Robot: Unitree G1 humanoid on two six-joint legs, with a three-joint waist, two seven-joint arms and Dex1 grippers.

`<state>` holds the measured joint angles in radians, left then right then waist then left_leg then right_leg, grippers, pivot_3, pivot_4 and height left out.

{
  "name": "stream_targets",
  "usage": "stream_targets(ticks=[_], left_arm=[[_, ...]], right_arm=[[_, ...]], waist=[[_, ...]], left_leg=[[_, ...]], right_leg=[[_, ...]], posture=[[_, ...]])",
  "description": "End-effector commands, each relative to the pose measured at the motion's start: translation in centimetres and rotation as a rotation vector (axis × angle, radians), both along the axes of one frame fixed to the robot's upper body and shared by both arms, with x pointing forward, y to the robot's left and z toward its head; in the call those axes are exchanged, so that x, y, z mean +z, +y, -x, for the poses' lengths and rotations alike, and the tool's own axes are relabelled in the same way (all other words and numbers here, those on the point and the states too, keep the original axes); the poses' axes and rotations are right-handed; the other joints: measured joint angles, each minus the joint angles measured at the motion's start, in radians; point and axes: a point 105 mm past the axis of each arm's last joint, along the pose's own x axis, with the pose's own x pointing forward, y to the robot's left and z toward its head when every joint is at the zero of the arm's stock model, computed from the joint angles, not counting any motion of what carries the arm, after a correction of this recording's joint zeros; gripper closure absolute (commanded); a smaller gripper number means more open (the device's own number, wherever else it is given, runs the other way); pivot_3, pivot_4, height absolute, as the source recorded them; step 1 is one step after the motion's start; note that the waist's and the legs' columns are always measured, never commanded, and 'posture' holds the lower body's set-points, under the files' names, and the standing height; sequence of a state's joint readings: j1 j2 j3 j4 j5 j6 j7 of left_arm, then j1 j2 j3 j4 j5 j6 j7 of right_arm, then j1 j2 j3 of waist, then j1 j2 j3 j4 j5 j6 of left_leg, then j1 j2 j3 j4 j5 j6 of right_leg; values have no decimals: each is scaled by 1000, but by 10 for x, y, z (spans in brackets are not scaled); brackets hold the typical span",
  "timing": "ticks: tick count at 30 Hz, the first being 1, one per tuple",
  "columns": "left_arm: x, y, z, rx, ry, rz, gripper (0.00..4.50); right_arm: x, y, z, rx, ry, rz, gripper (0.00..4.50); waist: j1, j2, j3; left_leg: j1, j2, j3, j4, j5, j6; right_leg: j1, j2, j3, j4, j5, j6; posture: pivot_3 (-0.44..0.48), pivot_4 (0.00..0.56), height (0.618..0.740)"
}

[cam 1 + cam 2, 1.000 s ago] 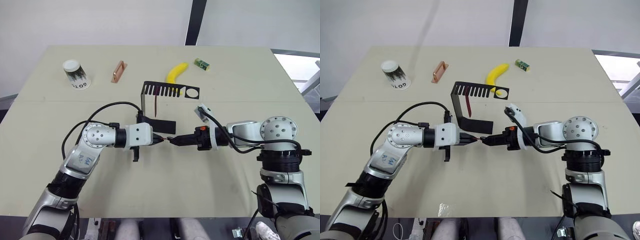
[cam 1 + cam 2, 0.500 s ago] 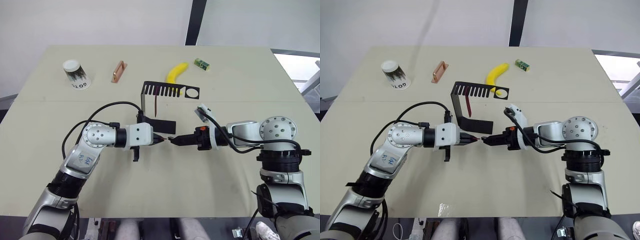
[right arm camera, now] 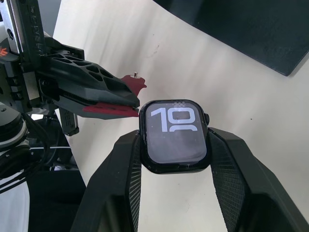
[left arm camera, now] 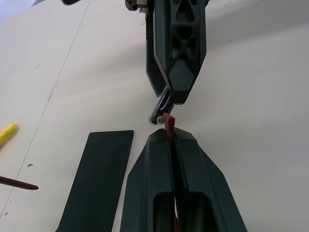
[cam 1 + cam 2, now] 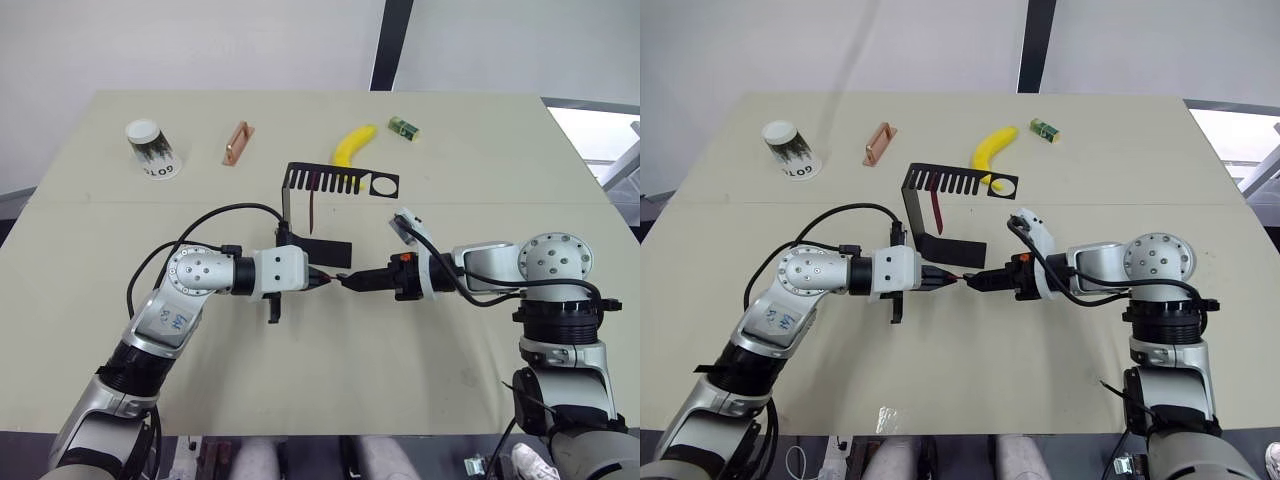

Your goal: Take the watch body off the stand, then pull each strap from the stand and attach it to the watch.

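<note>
the two grippers meet tip to tip over the pale table (image 5: 330, 390), just in front of the stand's flat base. the right gripper (image 3: 175, 154) pinches the watch body (image 3: 175, 131) by its two side edges, screen with light digits facing the wrist camera. the left gripper (image 4: 171, 140) is pressed together on one dark red strap (image 4: 168, 123), whose short end sticks out past the fingertips and sits right at the edge of the watch body; whether the two actually touch is hard to tell.

just behind the grippers stands the stand (image 5: 930, 238), its black base on the table, its upright wall rising to the slotted top shelf with the round hole. the second strap (image 5: 937, 212) hangs down from one of the slots.

farther back on the table lie a yellow banana (image 5: 353, 144) just beyond the shelf, a small green block (image 5: 404, 127) to its right, a copper-coloured handle (image 5: 237, 142) to the left, and a paper cup (image 5: 150, 148) standing at the far left.
</note>
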<state>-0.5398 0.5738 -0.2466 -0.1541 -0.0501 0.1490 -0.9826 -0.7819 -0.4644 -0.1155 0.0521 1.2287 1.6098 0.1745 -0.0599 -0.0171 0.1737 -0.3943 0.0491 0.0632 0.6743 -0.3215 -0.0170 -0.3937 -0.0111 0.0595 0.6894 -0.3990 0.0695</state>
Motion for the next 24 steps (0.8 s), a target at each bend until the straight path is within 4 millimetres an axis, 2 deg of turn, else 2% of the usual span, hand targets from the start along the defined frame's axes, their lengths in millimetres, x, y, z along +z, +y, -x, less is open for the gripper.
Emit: stream_targets(ticks=[1,13,24], left_arm=[[11,-5,4,-26,-53,7,4500],[9,4,-2,-2,-54,-9,4500],[15,-1,0,-12,-63,5,4500]], right_arm=[[12,5,3,34,-35,-31,2979],[14,3,4,37,-38,-36,2979],[11,2,4,31,-32,-23,2979]], waist=[[0,0,0],[0,0,0],[0,0,0]], left_leg=[[0,0,0,0,0,0],[0,0,0,0,0,0],[0,0,0,0,0,0]], right_leg=[[0,0,0,0,0,0],[0,0,0,0,0,0],[0,0,0,0,0,0]], posture=[[0,150,740],[0,150,740],[0,150,740]])
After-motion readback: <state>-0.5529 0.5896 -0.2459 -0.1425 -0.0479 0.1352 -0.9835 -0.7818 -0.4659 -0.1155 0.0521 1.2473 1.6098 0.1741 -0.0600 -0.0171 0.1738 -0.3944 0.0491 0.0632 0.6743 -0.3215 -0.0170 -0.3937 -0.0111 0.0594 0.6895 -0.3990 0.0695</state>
